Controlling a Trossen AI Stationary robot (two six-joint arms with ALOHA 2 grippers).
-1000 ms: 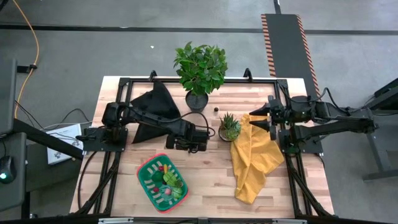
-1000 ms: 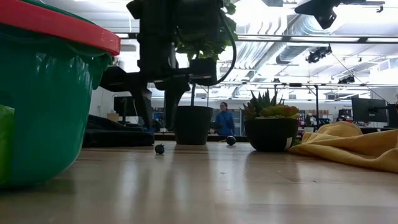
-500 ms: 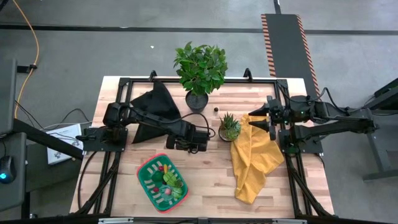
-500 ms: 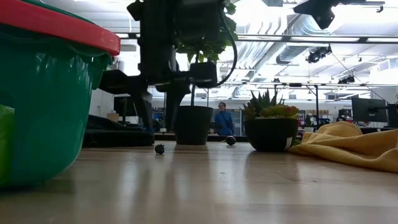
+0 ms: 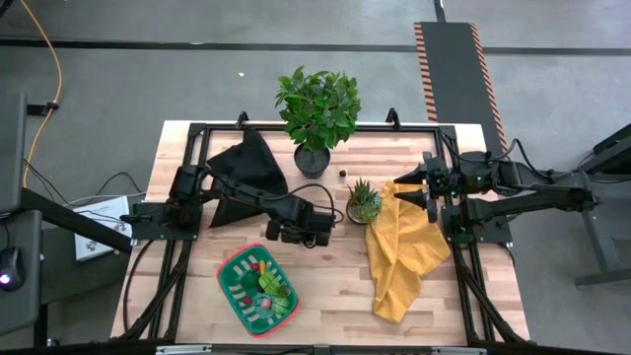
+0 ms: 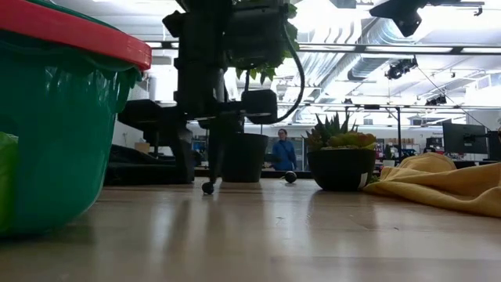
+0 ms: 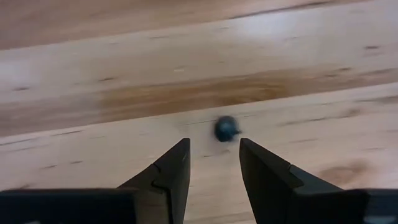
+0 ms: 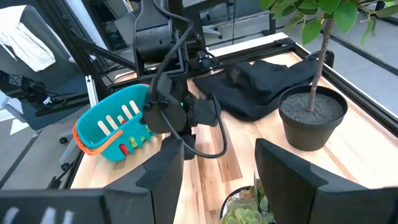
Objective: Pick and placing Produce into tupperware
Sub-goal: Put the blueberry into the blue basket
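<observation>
The green, red-rimmed tupperware (image 5: 229, 262) stands near the table's front left, with several small produce pieces (image 5: 266, 284) lying inside. A small dark round berry (image 7: 227, 128) rests on the bare wood. My left gripper (image 7: 213, 146) points straight down just above it, open. The berry lies just past the gap between the fingertips, and no finger touches it. In the low view the berry (image 6: 207, 187) sits on the table just beyond the tips of the lowered fingers of the left gripper (image 6: 202, 177). My right gripper (image 5: 412, 193) waits open, raised at the table's right.
A second dark berry (image 5: 342, 174) lies by the large leafy potted plant (image 5: 317, 113). A small spiky potted plant (image 5: 363, 200) stands right of the left gripper. A black cloth (image 5: 242, 168) lies far left and a yellow cloth (image 5: 402, 251) at the right. A person (image 6: 282, 149) stands beyond the table.
My left gripper has come down toward the table over the small dark berry, still pointing down and still open. The berry has moved slightly.
</observation>
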